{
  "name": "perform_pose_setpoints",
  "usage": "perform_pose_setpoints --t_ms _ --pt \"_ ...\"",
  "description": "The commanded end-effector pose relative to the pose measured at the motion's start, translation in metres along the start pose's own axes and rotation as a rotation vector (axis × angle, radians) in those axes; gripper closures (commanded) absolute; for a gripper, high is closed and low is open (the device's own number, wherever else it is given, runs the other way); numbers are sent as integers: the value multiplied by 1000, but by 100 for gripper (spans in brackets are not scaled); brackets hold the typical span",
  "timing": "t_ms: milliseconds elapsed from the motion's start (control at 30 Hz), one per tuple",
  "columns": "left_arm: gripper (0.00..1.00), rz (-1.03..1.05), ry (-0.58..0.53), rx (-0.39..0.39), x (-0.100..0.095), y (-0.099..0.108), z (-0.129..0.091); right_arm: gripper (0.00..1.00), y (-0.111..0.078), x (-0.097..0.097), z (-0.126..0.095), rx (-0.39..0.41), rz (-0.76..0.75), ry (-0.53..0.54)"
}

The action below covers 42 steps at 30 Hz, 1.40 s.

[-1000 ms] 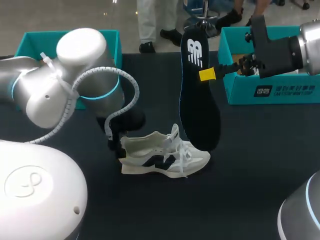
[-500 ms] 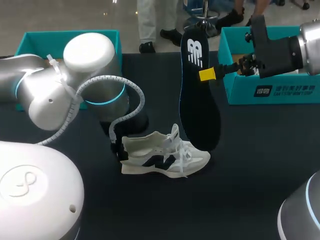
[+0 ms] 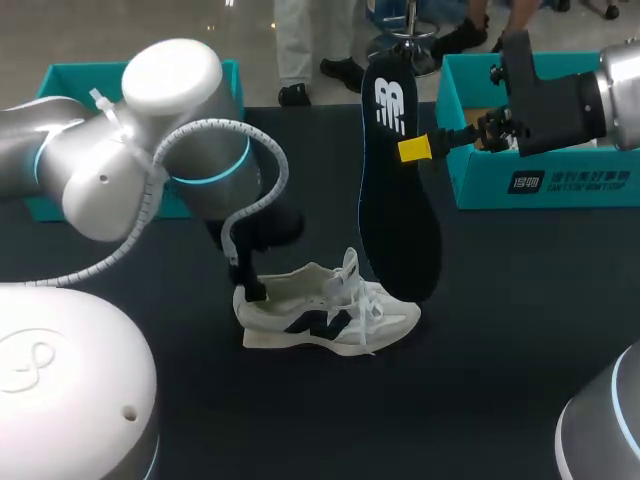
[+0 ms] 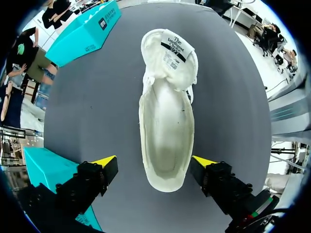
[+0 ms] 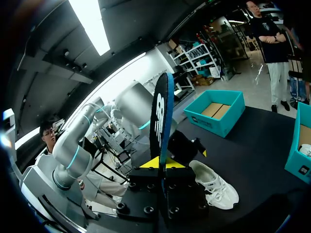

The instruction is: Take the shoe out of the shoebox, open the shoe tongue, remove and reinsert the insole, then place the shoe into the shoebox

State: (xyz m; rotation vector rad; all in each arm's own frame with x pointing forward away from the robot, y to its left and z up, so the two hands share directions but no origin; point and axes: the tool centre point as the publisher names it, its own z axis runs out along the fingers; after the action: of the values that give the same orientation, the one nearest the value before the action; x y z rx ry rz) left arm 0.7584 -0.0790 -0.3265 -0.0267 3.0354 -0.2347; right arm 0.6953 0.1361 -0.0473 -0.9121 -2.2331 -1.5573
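A white sneaker (image 3: 330, 312) lies on its sole in the middle of the black table, toe to the right. My left gripper (image 4: 154, 162) hangs open over its heel, with one yellow-tipped finger (image 4: 104, 161) standing clear of the shoe on each side. Looking down into the sneaker (image 4: 166, 121), I see a pale, bare inside and the tongue folded forward. My right gripper (image 3: 414, 149) is shut on the edge of the black insole (image 3: 395, 190). It holds the insole upright above the shoe's toe. From the right wrist, the insole (image 5: 163, 111) rises edge-on out of the gripper (image 5: 163, 164).
One teal box (image 3: 540, 170) stands at the back right, just behind my right gripper. Another teal box (image 3: 60, 90) stands at the back left, partly hidden by my left arm. That arm's elbow (image 3: 170, 80) looms over the table's left half.
My left arm's elbow has swung up and to the right, with its gripper staying at the sneaker's heel. The right arm, the insole and the sneaker have not moved.
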Motion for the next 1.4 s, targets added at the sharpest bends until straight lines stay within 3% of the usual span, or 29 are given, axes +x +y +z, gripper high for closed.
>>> perform_pose_setpoints --t_ms 33,467,867,1067,1133,1200,1333,1400 --pt "0 18 -6 -18 -8 -20 11 100 2 -1 3 3 1 0" --pt "0 3 -7 2 -33 -57 38 100 2 -1 3 3 1 0" --pt "0 33 29 -6 -41 -71 52 100 2 -1 3 3 1 0" --pt "17 44 69 -9 -33 -72 62 100 2 -1 3 3 1 0" --pt "27 49 77 -9 -29 -73 65 100 2 -1 3 3 1 0" --pt "51 53 84 -10 -27 -75 67 100 2 -1 3 3 1 0" --pt "74 59 87 -15 -25 -77 69 100 2 -1 3 3 1 0" --pt "100 64 106 -8 -23 -76 68 100 2 -1 3 3 1 0"
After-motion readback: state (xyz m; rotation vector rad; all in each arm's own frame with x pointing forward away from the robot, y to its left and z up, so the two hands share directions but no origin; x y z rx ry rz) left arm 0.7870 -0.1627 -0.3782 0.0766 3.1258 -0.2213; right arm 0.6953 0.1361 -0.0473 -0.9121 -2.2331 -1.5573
